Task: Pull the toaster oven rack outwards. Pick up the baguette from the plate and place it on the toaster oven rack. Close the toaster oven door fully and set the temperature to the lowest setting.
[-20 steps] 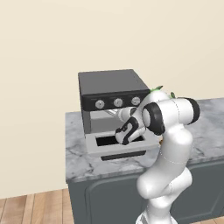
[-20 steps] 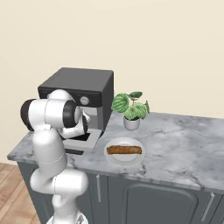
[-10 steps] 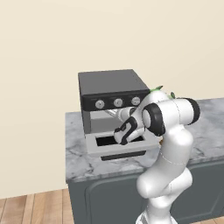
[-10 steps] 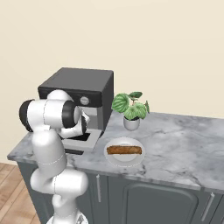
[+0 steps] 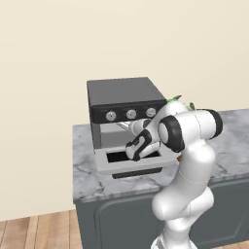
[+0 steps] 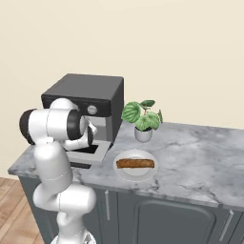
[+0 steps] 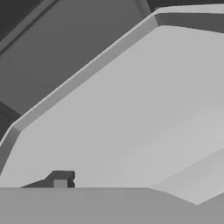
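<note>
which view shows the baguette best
The right base view: the baguette lies whole and unblocked on the plate, on the counter right of the toaster oven. In the left base view the arm stands in front of that spot. The hand view looks at the oven's pale rack instead.

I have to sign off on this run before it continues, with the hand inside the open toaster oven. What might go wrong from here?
1. The gripper sits low at the front of the toaster oven rack; if its hold on the edge is thin, it may slip off when pulling.
2. The toaster oven door lies open flat beneath the wrist, so a low pull could scrape it.
3. The baguette waits on the plate beside a potted plant, which a wide swing might clip.
</note>
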Tool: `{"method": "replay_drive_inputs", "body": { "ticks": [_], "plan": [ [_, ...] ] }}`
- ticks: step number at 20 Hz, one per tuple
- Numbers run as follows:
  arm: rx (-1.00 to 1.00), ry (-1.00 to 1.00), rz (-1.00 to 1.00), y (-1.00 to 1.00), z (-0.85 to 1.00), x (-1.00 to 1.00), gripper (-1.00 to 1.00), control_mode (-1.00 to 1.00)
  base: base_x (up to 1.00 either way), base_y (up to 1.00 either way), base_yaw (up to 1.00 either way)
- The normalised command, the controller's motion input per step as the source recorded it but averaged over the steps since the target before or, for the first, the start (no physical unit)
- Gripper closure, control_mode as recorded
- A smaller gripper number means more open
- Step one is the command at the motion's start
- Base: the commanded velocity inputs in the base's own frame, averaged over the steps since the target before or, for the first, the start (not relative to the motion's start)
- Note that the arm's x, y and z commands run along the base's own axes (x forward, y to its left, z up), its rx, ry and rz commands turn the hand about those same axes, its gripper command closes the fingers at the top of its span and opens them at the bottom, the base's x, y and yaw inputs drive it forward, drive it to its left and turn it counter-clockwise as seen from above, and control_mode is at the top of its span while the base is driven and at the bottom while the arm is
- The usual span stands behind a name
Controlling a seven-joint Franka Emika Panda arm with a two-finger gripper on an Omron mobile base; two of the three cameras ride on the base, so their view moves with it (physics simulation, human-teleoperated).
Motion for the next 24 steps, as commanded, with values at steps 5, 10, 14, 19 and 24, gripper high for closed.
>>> {"method": "replay_drive_inputs", "body": {
  "ticks": [5,10,14,19,24],
  "plan": [
    [-0.06,0.01,0.0,0.2,-0.62,-0.49,1.0,-1.0,0.0,0.0,0.0],
    [-0.12,0.01,0.0,0.19,-0.76,-0.71,1.0,-1.0,0.0,0.0,0.0],
    [-0.14,0.04,0.0,0.18,-0.73,-0.65,1.0,-1.0,0.0,0.0,0.0],
    [-0.04,0.12,0.0,0.19,-0.58,-0.67,1.0,-1.0,0.0,0.0,0.0],
    [0.0,0.28,0.0,0.21,-0.5,-0.71,1.0,-1.0,0.0,0.0,0.0]
  ]
}}
